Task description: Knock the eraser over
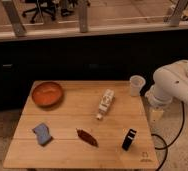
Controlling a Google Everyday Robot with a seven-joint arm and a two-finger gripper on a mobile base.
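The eraser (129,139) is a small black block with a thin light stripe. It stands on end near the front right of the wooden table (67,150). My white arm (174,85) reaches in from the right. Its gripper (154,114) hangs pointing down just past the table's right edge, behind and to the right of the eraser and apart from it. It holds nothing and stands open.
A white bottle (105,104) lies on its side mid-table. An orange bowl (47,94) sits at the back left and a clear cup (136,85) at the back right. A blue pad (42,133) and a red-brown pointed object (87,137) lie near the front. A black cable (162,145) trails beside the table.
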